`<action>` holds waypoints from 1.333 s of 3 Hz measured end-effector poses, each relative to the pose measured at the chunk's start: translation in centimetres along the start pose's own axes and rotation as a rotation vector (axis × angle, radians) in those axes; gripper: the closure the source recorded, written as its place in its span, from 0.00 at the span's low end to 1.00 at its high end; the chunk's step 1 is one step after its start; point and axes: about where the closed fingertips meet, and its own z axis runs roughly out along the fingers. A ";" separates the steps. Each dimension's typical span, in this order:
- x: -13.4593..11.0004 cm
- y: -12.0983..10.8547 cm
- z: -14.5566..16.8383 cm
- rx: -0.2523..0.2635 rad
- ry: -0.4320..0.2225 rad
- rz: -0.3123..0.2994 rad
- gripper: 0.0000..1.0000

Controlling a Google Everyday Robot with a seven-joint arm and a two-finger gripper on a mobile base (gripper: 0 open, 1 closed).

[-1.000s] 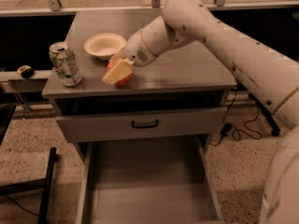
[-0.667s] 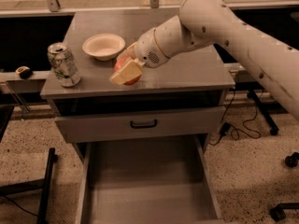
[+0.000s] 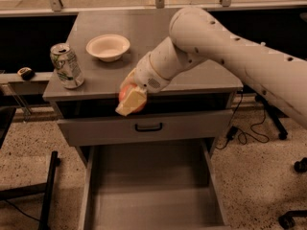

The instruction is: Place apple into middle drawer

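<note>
Gripper (image 3: 130, 103) is clamped on the apple (image 3: 124, 93), hanging just past the front edge of the cabinet top (image 3: 144, 28); the middle drawer (image 3: 153, 198) lies open below. White bowl (image 3: 108, 47) and can (image 3: 67, 66) sit on top.

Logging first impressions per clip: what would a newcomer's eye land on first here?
The big white arm reaches in from the picture's right, its pincer clamped on the apple at the cabinet's front edge. Below, the middle drawer stands pulled out. On the cabinet top sit a white bowl and a soda can.
</note>
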 end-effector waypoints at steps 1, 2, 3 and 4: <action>0.7 1.2 0.9 -0.022 0.055 -0.039 1.00; 0.6 1.2 0.9 -0.022 0.055 -0.039 1.00; 0.6 1.2 0.8 -0.022 0.048 -0.036 1.00; 0.5 1.2 0.7 -0.022 0.048 -0.036 1.00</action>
